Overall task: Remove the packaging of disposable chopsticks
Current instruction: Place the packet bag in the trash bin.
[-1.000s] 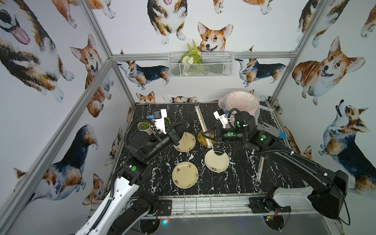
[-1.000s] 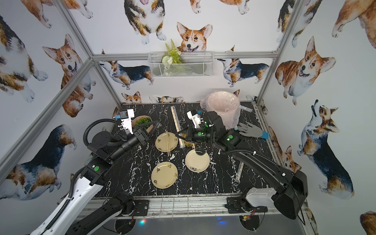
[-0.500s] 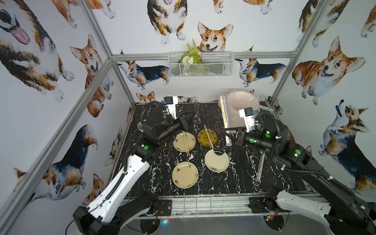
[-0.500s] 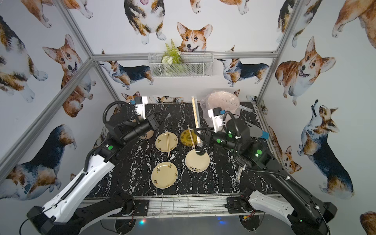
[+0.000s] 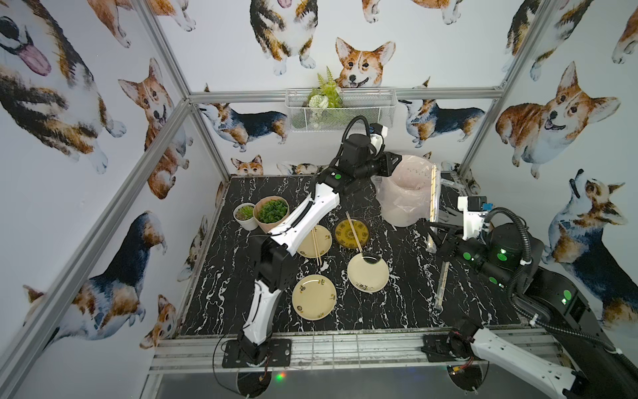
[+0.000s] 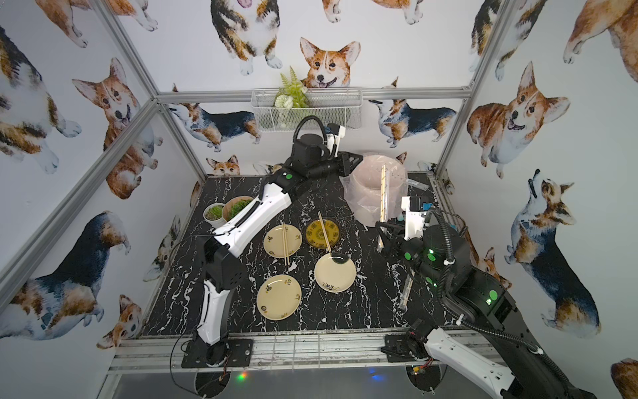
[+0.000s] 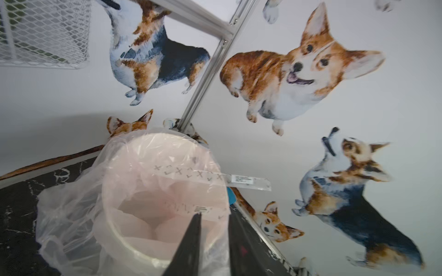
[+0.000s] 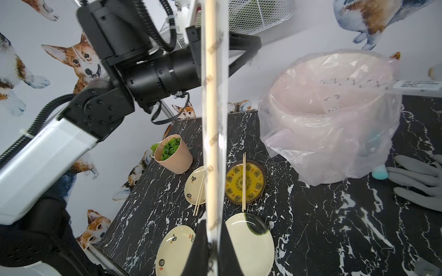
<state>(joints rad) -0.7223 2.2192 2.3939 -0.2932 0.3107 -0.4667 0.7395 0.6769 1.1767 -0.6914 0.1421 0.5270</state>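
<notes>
right claw [image 8: 210, 241] grips a sleeved pair [image 8: 211, 119], left claw [image 7: 214, 215] looks released over the bin [image 7: 114, 191]; we count two pairs [image 5: 315, 247] plated, two wrapped.

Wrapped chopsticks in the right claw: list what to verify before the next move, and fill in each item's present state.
1. Right claw shut on the wrapped pair, held upright: ok.
2. Left claw open and empty, aimed into the bin: ok.
3. One sleeve inside the bin's mouth: ok.
4. Second sleeve fully in the bin: not ok; it lies across the rim and overhangs.
5. Bare plate free for the next sticks: ok.
6. Which end of the wrapped pair opens: cannot tell.
</notes>
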